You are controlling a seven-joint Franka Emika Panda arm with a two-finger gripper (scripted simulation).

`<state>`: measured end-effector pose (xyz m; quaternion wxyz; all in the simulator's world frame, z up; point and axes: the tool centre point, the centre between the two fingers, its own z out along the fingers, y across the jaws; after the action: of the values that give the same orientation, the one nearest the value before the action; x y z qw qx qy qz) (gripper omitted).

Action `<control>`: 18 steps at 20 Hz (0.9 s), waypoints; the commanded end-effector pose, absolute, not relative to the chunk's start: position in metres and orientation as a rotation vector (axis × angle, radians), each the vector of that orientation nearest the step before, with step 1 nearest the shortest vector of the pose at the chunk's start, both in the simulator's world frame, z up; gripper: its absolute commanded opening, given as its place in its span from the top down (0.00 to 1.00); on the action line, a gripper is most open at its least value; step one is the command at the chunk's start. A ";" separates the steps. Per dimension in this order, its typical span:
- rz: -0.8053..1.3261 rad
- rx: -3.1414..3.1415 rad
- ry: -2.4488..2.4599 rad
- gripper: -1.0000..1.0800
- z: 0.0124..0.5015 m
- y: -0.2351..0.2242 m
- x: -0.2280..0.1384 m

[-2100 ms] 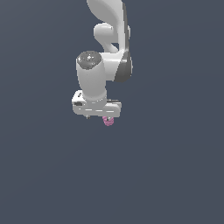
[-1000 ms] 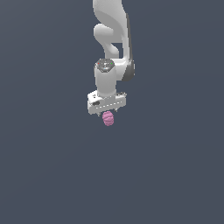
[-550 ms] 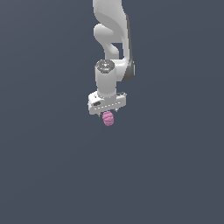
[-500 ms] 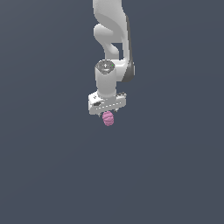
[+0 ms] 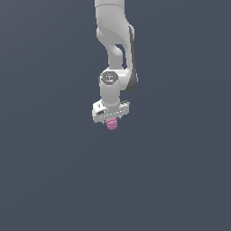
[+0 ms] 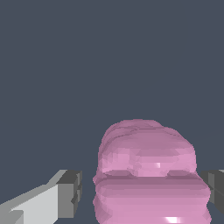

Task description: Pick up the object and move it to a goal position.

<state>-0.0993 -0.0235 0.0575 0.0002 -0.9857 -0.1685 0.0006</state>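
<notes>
The gripper (image 5: 111,121) points down at the end of the white arm (image 5: 115,40). In the wrist view its 2 gray fingertips (image 6: 70,193) sit on the 2 sides of the pink object (image 6: 148,175). One fingertip has a thin gap beside the object. The other seems to touch it at the edge of the picture. So I cannot tell for sure if the gripper is squeezing it.

In the exterior view the object (image 5: 112,125) peeks out just under the gripper. All around it is plain dark gray, with no table to see.

The object looks very small, so it is likely light. It is lumpy with ridges. The bumps may help it not slip, but it could twist. The best place to hold it seems to be across its middle, on the flatter sides.
</notes>
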 end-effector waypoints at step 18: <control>-0.002 -3.097 -0.530 1.00 0.057 -0.024 -0.098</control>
<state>-0.0982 -0.0240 0.0547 -0.0002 -0.9857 -0.1687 -0.0003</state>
